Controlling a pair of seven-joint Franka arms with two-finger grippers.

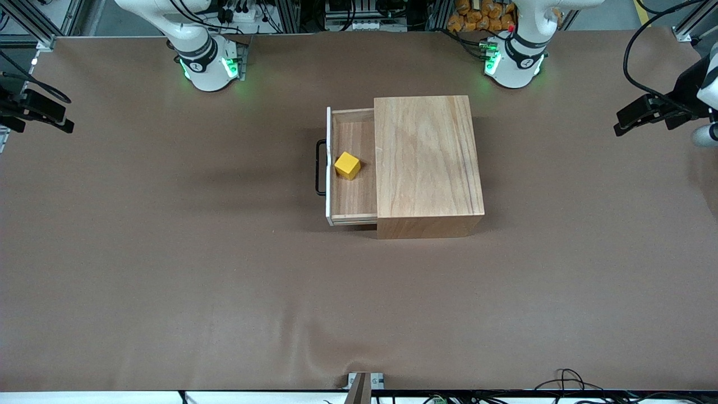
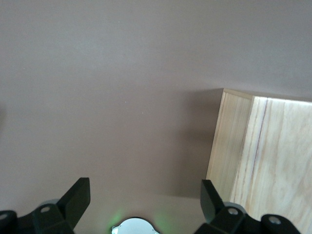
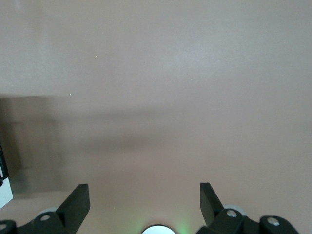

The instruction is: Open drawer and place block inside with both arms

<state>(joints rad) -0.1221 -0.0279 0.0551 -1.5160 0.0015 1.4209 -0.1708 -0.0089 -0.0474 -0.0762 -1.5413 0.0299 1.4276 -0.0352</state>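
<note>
The drawer (image 1: pixel 353 196) stands pulled out of the wooden box (image 1: pixel 426 157) toward the right arm's end of the table, its white front and black handle (image 1: pixel 318 168) leading. The yellow block (image 1: pixel 347 165) rests on the drawer floor, close to the front panel. My left gripper (image 1: pixel 628 120) hangs open and empty, raised at the left arm's end of the table. In the left wrist view, the left gripper (image 2: pixel 145 187) shows the box (image 2: pixel 263 156) off to one side. My right gripper (image 1: pixel 56 118) is open and empty too, raised at the table's other end; in its own view the right gripper (image 3: pixel 144 190) is over bare table.
A brown mat (image 1: pixel 224 280) covers the whole table. The two green-lit arm bases (image 1: pixel 210 67) (image 1: pixel 513 64) stand at the table edge farthest from the front camera. Cables (image 1: pixel 572 381) trail off the edge nearest that camera.
</note>
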